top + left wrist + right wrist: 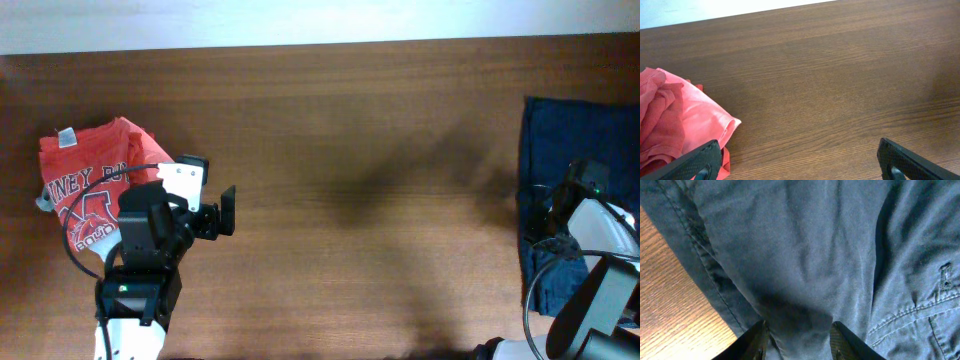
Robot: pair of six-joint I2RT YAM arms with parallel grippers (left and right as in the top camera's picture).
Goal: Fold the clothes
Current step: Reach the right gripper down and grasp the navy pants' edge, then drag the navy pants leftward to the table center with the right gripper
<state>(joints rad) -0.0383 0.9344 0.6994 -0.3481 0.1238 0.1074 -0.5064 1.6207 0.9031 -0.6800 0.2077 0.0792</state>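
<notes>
Right gripper (pixel 800 341): low on the shorts (pixel 565 130), jaws drawn partway in. A pinch of navy cloth fills the gap between the fingers (pixel 758 341), and creases run down into that gap, so it reads as still closing on fabric.

Shorts: at the far right edge of the table (pixel 380 150), partly cut off by the overhead frame. They lie mostly flat, and the right arm covers the lower part. The right wrist view shows a double-stitched hem running diagonally along the left side, with bare wood beyond it. It also shows a curved seam at lower right and what looks like a buttonhole near the right edge. The cloth is plain with no print.

Left gripper (pixel 798 162): jaws wide apart, nothing held. The left wrist view shows only wood grain between the two black fingertips. In the overhead view it sits at lower left, pointing toward the table's middle.

T-shirt (pixel 85 175): red with white lettering, crumpled at the far left, a small tag showing near its top edge. The left arm overlaps its right side in the overhead view. In the left wrist view the gripper's left fingertip sits at the shirt's edge, but I cannot tell whether they touch.

Layout: T-shirt and shorts lie well apart, at opposite ends of the table. A broad stretch of brown wood runs between them, and a pale strip runs along the far edge.
</notes>
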